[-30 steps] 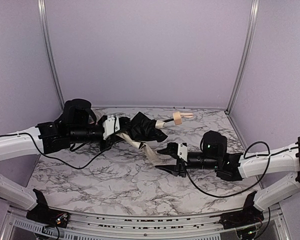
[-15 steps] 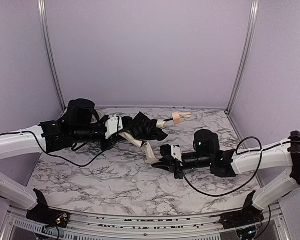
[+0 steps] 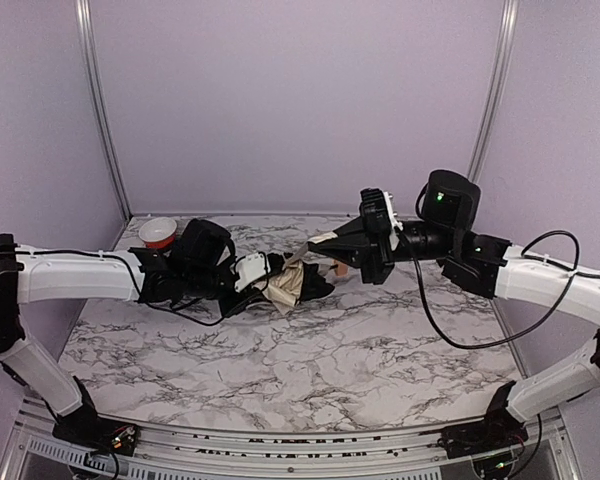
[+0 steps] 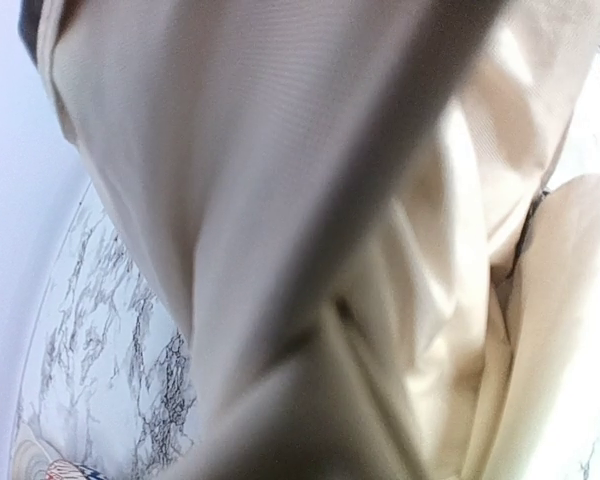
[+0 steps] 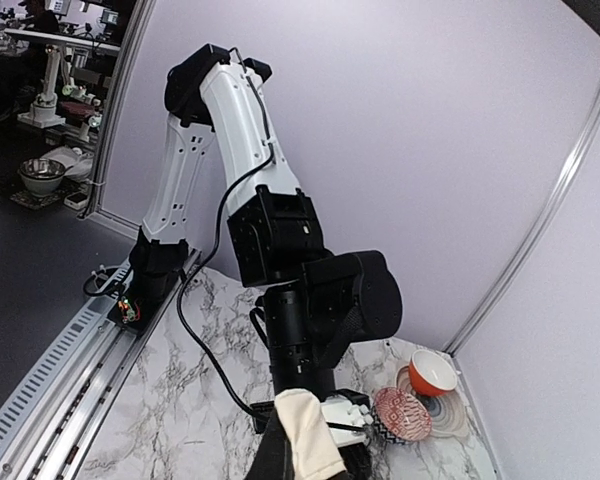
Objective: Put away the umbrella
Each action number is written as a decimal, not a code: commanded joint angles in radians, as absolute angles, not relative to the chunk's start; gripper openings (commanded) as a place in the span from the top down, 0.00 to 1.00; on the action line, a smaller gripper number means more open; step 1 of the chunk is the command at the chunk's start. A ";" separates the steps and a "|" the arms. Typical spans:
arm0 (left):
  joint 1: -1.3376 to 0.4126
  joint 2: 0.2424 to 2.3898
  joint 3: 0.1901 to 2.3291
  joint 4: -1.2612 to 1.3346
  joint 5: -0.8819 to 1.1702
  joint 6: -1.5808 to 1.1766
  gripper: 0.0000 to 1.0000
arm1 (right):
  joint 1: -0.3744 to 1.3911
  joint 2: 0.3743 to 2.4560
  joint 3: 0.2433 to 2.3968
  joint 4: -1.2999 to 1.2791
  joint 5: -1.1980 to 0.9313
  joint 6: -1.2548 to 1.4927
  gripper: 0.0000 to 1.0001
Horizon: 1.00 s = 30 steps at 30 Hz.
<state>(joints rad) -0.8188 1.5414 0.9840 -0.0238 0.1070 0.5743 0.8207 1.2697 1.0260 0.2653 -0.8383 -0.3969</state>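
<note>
The umbrella [image 3: 292,285] is held bunched above the marble table [image 3: 310,360], cream fabric over black, with its tan knob handle [image 3: 337,269] at the right. My left gripper [image 3: 263,277] is buried in the canopy and seems shut on it. The left wrist view is filled with cream fabric [image 4: 360,230], so its fingers are hidden. My right gripper [image 3: 325,243] is raised above the handle end and shut on a cream flap of the umbrella [image 3: 318,239]. That flap shows at the bottom of the right wrist view [image 5: 308,438], next to black fabric.
An orange bowl [image 3: 160,232] stands at the back left corner; the right wrist view shows it [image 5: 432,372] beside a red patterned dish [image 5: 400,413] on a plate. The left arm [image 5: 320,300] fills the middle of that view. Purple walls close three sides.
My right gripper took the cream flap in the air and rose with it. My left arm moved lower, bringing the umbrella down. The bowl is now uncovered.
</note>
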 commanded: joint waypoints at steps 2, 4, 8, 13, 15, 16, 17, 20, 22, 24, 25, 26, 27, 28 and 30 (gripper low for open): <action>-0.729 1.664 1.109 0.033 0.043 0.315 1.00 | 0.896 1.296 1.076 0.249 -0.941 -0.424 1.00; -0.709 1.733 1.183 0.034 0.033 0.272 1.00 | 0.928 1.300 1.067 0.261 -0.937 -0.425 1.00; -0.705 1.847 1.319 0.019 0.042 0.255 1.00 | 0.955 1.326 1.062 0.310 -0.943 -0.367 1.00; -0.639 1.911 1.431 0.094 0.080 0.128 1.00 | 0.971 1.395 0.983 0.395 -0.974 -0.304 1.00; -0.603 1.908 1.464 0.117 0.117 0.071 1.00 | 0.970 1.424 0.945 0.385 -0.953 -0.309 1.00; -0.584 1.898 1.473 0.154 0.140 0.044 1.00 | 0.969 1.437 0.926 0.368 -0.939 -0.320 1.00; -0.565 1.884 1.477 0.181 0.167 0.022 1.00 | 0.967 1.449 0.905 0.350 -0.923 -0.332 1.00; -0.518 1.847 1.514 0.192 0.269 -0.020 1.00 | 0.937 1.489 0.827 0.351 -0.910 -0.316 1.00; -0.511 1.810 1.529 0.177 0.310 -0.016 1.00 | 0.886 1.517 0.767 0.405 -0.931 -0.251 1.00; -0.511 1.767 1.520 0.175 0.356 -0.016 1.00 | 0.820 1.547 0.721 0.491 -0.949 -0.191 1.00; -0.511 1.745 1.507 0.174 0.379 -0.027 1.00 | 0.793 1.563 0.708 0.536 -0.955 -0.178 1.00; -0.513 1.726 1.494 0.177 0.406 -0.039 1.00 | 0.775 1.582 0.703 0.560 -0.962 -0.173 1.00; -0.515 1.696 1.479 0.182 0.438 -0.052 1.00 | 0.756 1.610 0.704 0.575 -0.966 -0.172 1.00; -0.520 1.672 1.459 0.186 0.466 -0.061 1.00 | 0.740 1.625 0.712 0.579 -0.977 -0.172 1.00; -0.540 1.615 1.419 0.192 0.519 -0.059 1.00 | 0.700 1.675 0.735 0.615 -1.007 -0.162 1.00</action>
<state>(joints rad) -0.5682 1.7885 1.4364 0.0399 0.4530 0.0261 0.7414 1.6043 0.7349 0.5720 -0.8291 -0.2024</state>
